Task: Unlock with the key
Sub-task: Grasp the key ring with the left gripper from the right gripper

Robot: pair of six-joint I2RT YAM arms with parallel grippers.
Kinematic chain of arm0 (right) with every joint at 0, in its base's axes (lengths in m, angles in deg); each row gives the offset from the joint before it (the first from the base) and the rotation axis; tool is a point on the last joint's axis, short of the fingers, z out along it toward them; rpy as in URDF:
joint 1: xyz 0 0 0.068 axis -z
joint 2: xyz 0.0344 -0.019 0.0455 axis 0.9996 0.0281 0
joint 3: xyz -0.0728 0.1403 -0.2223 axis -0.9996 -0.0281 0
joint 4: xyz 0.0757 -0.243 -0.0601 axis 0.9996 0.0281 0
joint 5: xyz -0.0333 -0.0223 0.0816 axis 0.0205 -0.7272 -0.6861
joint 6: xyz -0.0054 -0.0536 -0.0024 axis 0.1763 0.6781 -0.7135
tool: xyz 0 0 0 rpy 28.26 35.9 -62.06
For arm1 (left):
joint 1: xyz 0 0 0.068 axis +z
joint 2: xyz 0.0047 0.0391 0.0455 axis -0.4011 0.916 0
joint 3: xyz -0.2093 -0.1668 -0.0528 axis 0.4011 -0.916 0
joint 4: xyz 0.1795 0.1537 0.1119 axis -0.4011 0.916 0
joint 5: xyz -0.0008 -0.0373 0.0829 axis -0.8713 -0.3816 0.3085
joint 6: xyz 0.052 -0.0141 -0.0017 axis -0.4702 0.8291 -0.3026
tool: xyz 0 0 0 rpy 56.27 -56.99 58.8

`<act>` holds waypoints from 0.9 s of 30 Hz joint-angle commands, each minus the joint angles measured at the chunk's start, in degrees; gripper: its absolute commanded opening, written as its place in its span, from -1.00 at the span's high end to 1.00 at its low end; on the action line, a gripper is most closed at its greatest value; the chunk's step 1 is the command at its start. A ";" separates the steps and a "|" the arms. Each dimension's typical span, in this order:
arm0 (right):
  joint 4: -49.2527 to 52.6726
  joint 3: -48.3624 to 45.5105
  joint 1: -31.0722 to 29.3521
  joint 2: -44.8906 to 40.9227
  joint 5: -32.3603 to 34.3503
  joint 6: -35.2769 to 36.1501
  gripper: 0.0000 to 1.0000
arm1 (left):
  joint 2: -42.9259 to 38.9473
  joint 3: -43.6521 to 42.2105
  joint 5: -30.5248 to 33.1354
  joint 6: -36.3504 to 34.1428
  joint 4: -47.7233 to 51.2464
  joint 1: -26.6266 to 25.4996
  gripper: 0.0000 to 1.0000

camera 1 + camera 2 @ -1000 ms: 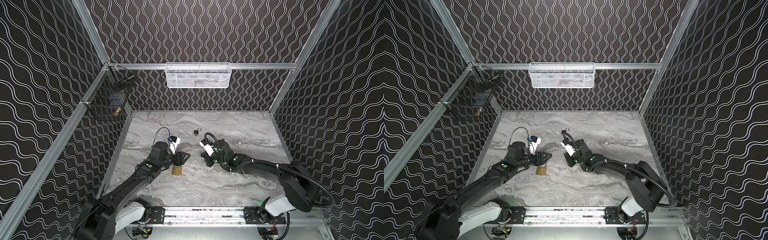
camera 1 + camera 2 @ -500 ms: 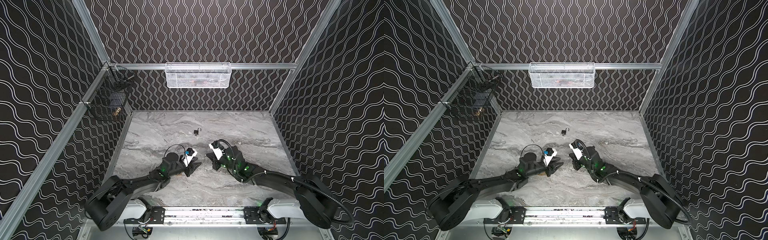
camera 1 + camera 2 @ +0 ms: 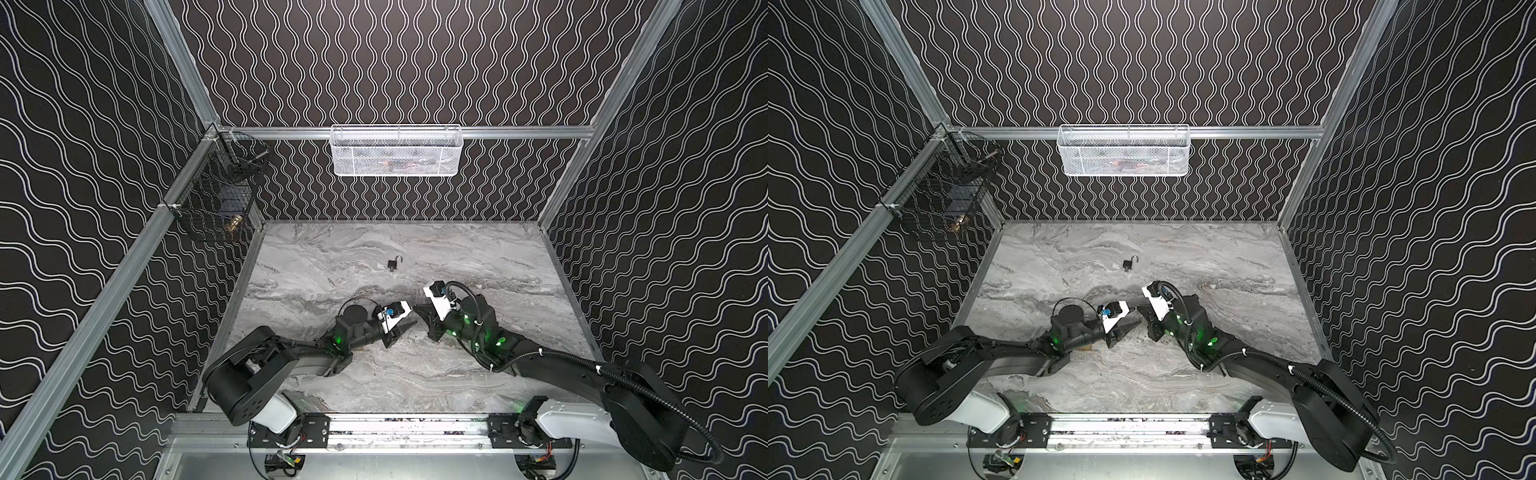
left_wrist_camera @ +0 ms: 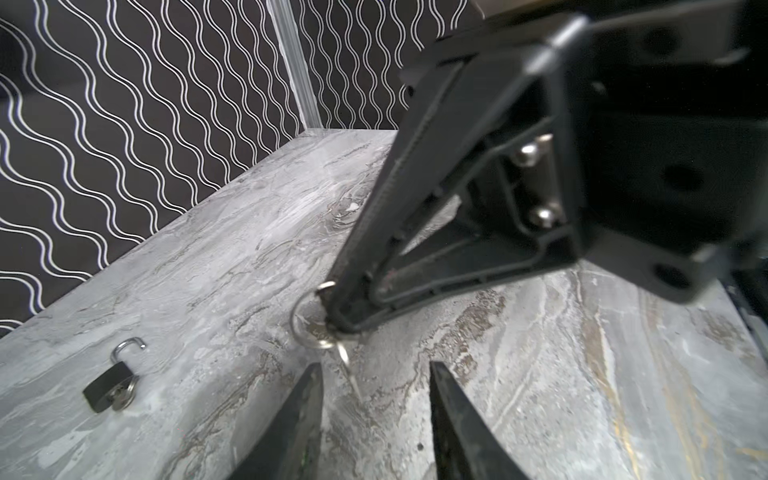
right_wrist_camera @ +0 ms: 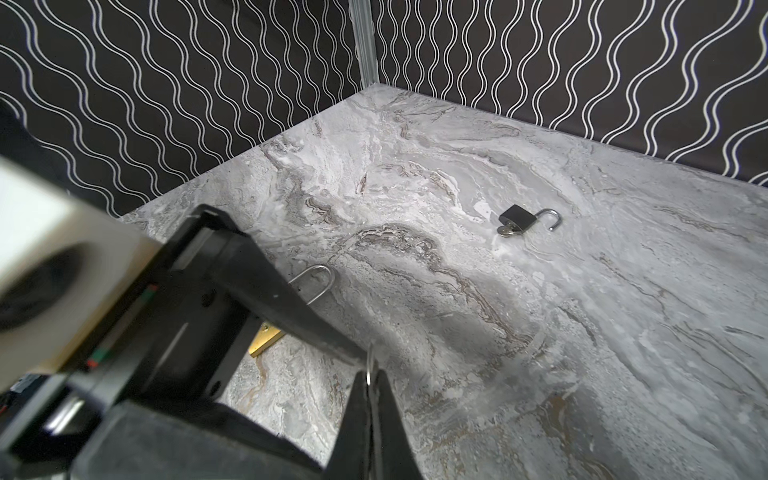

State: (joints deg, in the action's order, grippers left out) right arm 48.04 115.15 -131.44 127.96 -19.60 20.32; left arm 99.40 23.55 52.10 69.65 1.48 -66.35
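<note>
Right gripper (image 4: pixel 336 321): fingers pressed together on a ring (image 4: pixel 296 322). Its own wrist view shows the ring's wire pinched between the tips.
Key (image 4: pixel 345 357): hangs from the ring with its blade pointing down toward the table (image 3: pixel 457 257). The tip hangs clear of the table.
Left gripper (image 4: pixel 374 365): fingers apart, with nothing clamped between them. The key's blade hangs just ahead of the gap.
Meeting point: in both top views the two grippers are tip to tip, close but apart, near the front middle of the table.
Brass lock (image 5: pixel 262 341): lies on the table under the left gripper's finger. Only a corner of its body and the shackle (image 5: pixel 318 279) show (locked or not, I cannot tell). In the top views the left arm hides nearly all of it.
Black lock (image 3: pixel 392 264): lies on the table toward the back wall, well apart from both grippers. Its shackle is swung open and a second key (image 5: pixel 508 232) sits in its base.
</note>
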 commanded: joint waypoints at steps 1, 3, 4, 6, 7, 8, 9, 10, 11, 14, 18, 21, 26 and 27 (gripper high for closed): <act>-3.39 -0.35 0.01 -0.45 -1.20 -0.63 1.00 | 1.35 1.36 1.97 -0.44 -3.18 -0.04 0.12; -3.27 -0.36 0.01 -0.50 -0.99 -0.50 1.00 | 2.76 1.94 1.84 0.18 -4.16 -0.11 0.13; -3.27 -0.44 0.03 -0.62 -0.90 -0.50 1.00 | 3.37 1.90 2.10 0.55 -4.98 -0.08 0.16; -3.51 -0.69 -0.04 -0.72 -0.81 -0.37 1.00 | 4.20 1.77 2.20 1.04 -6.46 -0.11 0.25; -3.68 -0.75 -0.02 -0.86 -0.80 -0.33 1.00 | 4.50 1.74 2.30 1.22 -6.83 -0.11 0.29; -3.79 -0.96 0.07 -1.07 -0.72 -0.41 1.00 | 4.75 1.70 2.30 1.20 -7.09 -0.11 0.35; -3.88 -1.06 0.03 -1.23 -0.71 -0.39 1.00 | 4.88 1.53 2.39 1.23 -7.31 -0.11 0.41; -4.05 -1.22 0.02 -1.45 -0.80 -0.37 1.00 | 4.91 1.37 2.71 1.10 -7.61 -0.11 0.46; -4.32 -1.32 0.07 -1.63 -0.88 -0.36 1.00 | 4.76 1.19 2.96 1.18 -7.84 -0.08 0.47; -4.46 -1.58 0.00 -2.02 -1.07 -0.32 1.00 | 4.48 1.59 3.29 0.88 -6.25 -0.10 0.52; -4.63 -1.85 0.07 -2.43 -0.98 -0.24 1.00 | 4.60 1.29 3.49 0.83 -6.75 -0.07 0.54; -4.83 -2.09 0.02 -2.67 -0.89 -0.15 1.00 | 4.82 1.00 3.69 0.85 -7.59 -0.10 0.59; -5.12 -2.54 0.07 -3.26 -0.71 -0.17 1.00 | 4.89 1.25 3.38 0.58 -7.45 -0.06 0.61; -5.12 -2.47 0.07 -3.18 -0.63 -0.15 1.00 | 4.93 1.41 3.36 0.48 -7.12 -0.10 0.61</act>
State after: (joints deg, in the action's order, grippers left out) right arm 45.57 112.74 -131.39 125.01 -19.97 19.82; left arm 104.21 24.75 55.77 70.06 -4.18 -66.43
